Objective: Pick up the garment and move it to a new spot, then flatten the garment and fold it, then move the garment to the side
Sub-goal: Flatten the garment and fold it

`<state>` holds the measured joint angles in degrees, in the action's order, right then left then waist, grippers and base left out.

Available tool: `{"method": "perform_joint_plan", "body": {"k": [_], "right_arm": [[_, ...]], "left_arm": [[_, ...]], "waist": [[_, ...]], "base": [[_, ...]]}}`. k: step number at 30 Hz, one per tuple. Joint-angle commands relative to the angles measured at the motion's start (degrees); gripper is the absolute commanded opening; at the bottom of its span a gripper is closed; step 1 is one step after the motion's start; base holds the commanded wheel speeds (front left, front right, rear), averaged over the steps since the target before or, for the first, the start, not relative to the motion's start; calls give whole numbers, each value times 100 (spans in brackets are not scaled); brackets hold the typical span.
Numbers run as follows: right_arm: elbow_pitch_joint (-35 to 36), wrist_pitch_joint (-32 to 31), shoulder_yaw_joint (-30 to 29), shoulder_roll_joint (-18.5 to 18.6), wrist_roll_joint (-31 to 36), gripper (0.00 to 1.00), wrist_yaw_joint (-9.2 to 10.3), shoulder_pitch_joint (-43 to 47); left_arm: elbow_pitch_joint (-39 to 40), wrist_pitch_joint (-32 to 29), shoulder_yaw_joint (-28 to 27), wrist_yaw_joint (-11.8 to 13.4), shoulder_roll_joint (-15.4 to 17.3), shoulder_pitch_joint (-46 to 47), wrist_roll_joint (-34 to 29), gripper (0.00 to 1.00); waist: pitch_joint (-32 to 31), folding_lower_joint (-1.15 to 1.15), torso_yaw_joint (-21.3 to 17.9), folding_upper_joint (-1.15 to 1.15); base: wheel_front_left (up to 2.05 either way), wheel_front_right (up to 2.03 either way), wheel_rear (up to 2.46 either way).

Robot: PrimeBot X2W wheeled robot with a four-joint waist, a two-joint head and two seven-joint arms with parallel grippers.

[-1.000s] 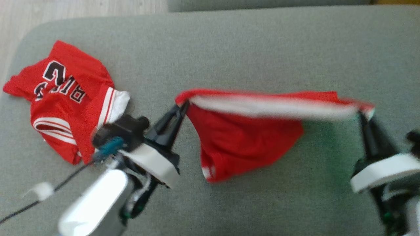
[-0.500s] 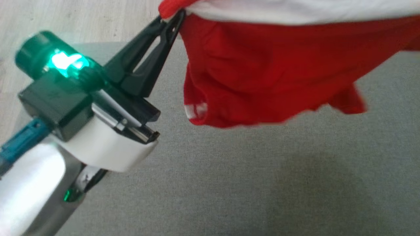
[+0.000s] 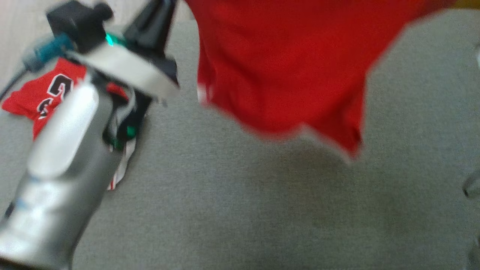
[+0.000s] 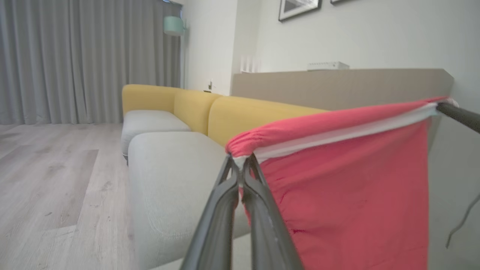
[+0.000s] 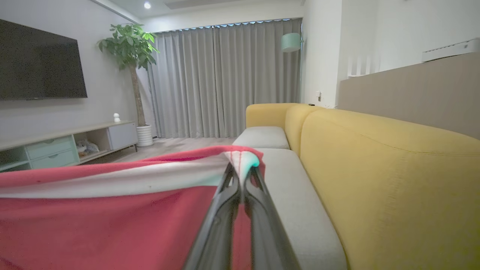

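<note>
The red garment (image 3: 285, 63), a thin knit with a white side stripe, hangs stretched in the air above the grey woven cushion (image 3: 240, 210). Left gripper (image 4: 240, 174) and right gripper (image 5: 242, 176) each clamp one end of the striped side. Step in hand: relocation. Next, lower it flat on bare cushion, clear of the red jersey (image 3: 37, 93)

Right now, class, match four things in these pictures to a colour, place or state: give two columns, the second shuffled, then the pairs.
Things: 1 red garment; 2 numbered jersey; 3 left gripper; 4 sofa backrest.
States: A yellow; B lying on the grey cushion; C hanging in the air, stretched wide; D shut on cloth.
Pairs: 1-C, 2-B, 3-D, 4-A.
</note>
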<state>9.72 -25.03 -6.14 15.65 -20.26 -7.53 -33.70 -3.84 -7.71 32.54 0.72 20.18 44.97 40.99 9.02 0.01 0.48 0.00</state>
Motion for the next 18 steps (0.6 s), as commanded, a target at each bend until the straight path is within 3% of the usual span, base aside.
{"method": "perform_joint_plan", "body": {"k": [1, 8, 14, 18], "right_arm": [[-217, 209, 97, -74, -20, 0, 4, -606], [-2345, 937, 473, -577, -19, 0, 4, -1600], [-4043, 1357, 966, -946, -190, 0, 4, -1076], [-4891, 1672, 1254, -1064, -407, 0, 4, -600]], "left_arm": [[-376, 334, -481, -71, 25, 668, 38, 0], [-3135, 1418, -842, -366, -739, 1405, 329, 0], [-5180, 1618, -759, -642, -1363, 969, 682, 0], [-5949, 1672, -595, -759, -1625, 503, 861, 0]], "waist": [[98, -1, -97, 0], [182, -1, -272, 0], [262, -1, -386, 0], [347, -1, -394, 0]], "base": [[0, 0, 0], [0, 0, 0], [0, 0, 0], [0, 0, 0]]}}
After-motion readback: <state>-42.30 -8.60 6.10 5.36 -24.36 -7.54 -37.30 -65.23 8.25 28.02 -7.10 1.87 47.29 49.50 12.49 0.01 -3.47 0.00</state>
